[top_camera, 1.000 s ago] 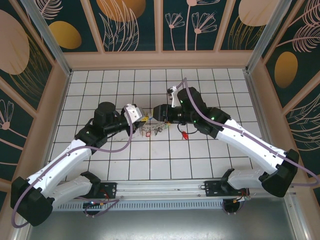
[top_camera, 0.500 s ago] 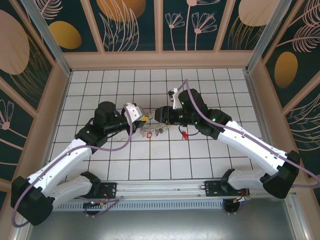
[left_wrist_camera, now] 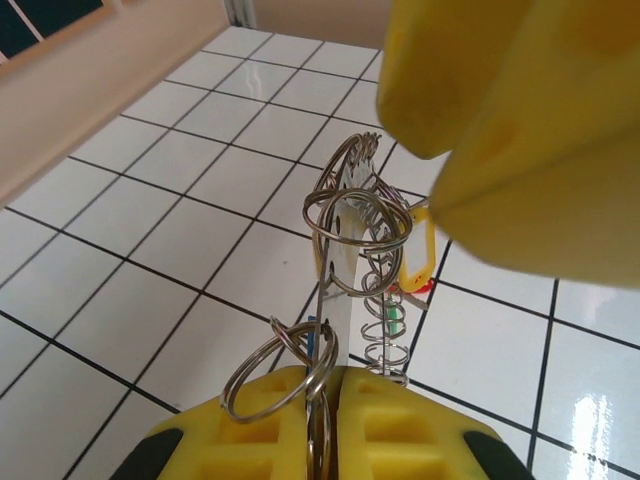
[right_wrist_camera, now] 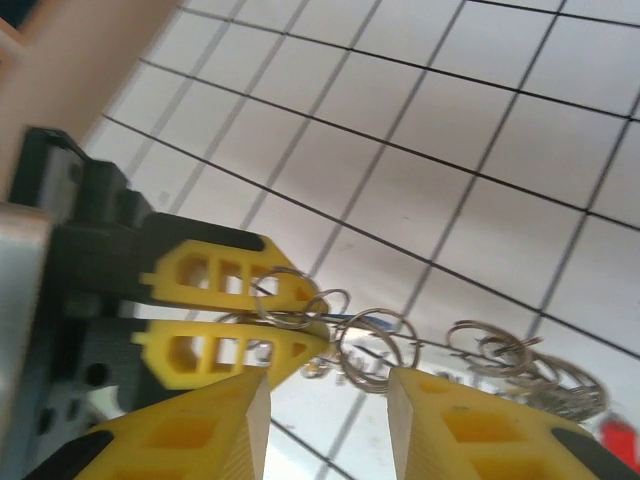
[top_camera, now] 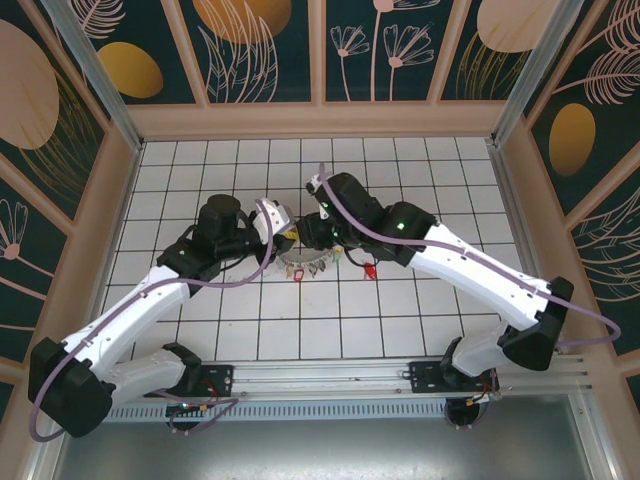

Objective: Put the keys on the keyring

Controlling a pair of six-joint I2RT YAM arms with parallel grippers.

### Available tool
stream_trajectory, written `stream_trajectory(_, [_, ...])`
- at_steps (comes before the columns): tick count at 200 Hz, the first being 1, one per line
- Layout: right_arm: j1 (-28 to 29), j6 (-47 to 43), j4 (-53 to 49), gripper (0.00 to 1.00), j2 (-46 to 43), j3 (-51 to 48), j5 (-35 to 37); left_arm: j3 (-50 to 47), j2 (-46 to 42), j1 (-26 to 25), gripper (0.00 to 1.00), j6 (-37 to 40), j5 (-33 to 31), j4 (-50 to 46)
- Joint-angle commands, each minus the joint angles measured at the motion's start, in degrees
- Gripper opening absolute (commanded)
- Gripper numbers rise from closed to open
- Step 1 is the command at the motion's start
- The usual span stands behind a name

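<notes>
Hanging from the left fingers (left_wrist_camera: pixel 250 440), the keyring (left_wrist_camera: pixel 356 244) is a flat, curved silvery metal band with holes along it. Those fingers are clenched on its end, which runs down into the seam between them. Several small split rings (left_wrist_camera: pixel 280 370) of silvery wire are linked along it, overlapping one another in a loose chain. Below them a coil of more rings trails down to the white tiles. A bit of green (left_wrist_camera: pixel 393 320) shows among that coil, and I cannot tell what it belongs to.

From above, the keys (top_camera: pixel 310 265) hang spread out along the curved band near the middle of the table (top_camera: pixel 420 330), just on the near side of both sets of fingers. A red-headed key (top_camera: pixel 370 268) lies just beside them, toward the table's right edge.

The right fingers (right_wrist_camera: pixel 450 430) stand apart with nothing seen between them, their yellow tips close to the left ones, and a ring (right_wrist_camera: pixel 375 345) sits just beyond the gap.
</notes>
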Motion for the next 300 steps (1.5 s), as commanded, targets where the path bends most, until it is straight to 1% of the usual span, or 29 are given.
stream_trajectory(1, [0.47, -5.97, -6.56, 0.36, 1.6, 3.73, 5.38, 2.76, -0.03, -0.13, 0.0, -1.43, 3.32, -0.26])
stream_trajectory(24, [0.43, -6.91, -8.9, 0.34, 3.63, 5.98, 5.34, 2.87, 0.23, -0.28, 0.0, -1.86, 4.35, -0.43])
stream_trajectory(62, [0.16, -6.42, -9.51, 0.33, 5.01, 6.23, 5.14, 3.22, 0.5, -0.24, 0.0, -2.3, 5.44, -0.87])
stream_trajectory(111, [0.17, -6.75, -9.62, 0.44, 6.04, 7.22, 1.42, 3.35, 0.89, -0.26, 0.0, -2.56, 6.26, -1.31])
stream_trajectory(132, [0.27, -7.34, -8.39, 0.44, 5.65, 7.55, -1.87, 3.13, 1.05, -0.23, 0.0, -2.55, 6.59, -1.35])
stream_trajectory(148, [0.25, -7.48, -8.35, 0.42, 5.64, 7.59, -2.52, 3.11, 1.12, -0.28, 0.0, -2.56, 6.72, -1.38])
stream_trajectory(164, [0.24, -7.61, -9.28, 0.39, 5.91, 7.26, -1.19, 3.12, 1.12, -0.19, 0.0, -2.56, 7.0, -1.31])
stream_trajectory(190, [0.22, -7.39, -10.69, 0.39, 6.43, 6.87, 0.9, 3.37, 1.16, -0.2, 0.0, -2.64, 7.22, -1.4])
stream_trajectory(207, [0.22, -7.19, -11.05, 0.35, 6.27, 6.76, 2.0, 3.48, 1.21, -0.18, 0.0, -2.52, 7.21, -1.54])
stream_trajectory(284, [0.26, -7.1, -13.79, 0.35, 6.0, 6.32, 5.51, 3.87, 1.38, -0.2, 0.0, -2.79, 7.44, -1.79])
stream_trajectory(300, [0.3, -6.78, -13.98, 0.32, 5.99, 6.32, 6.18, 3.83, 1.39, -0.26, 0.0, -2.67, 7.4, -1.75])
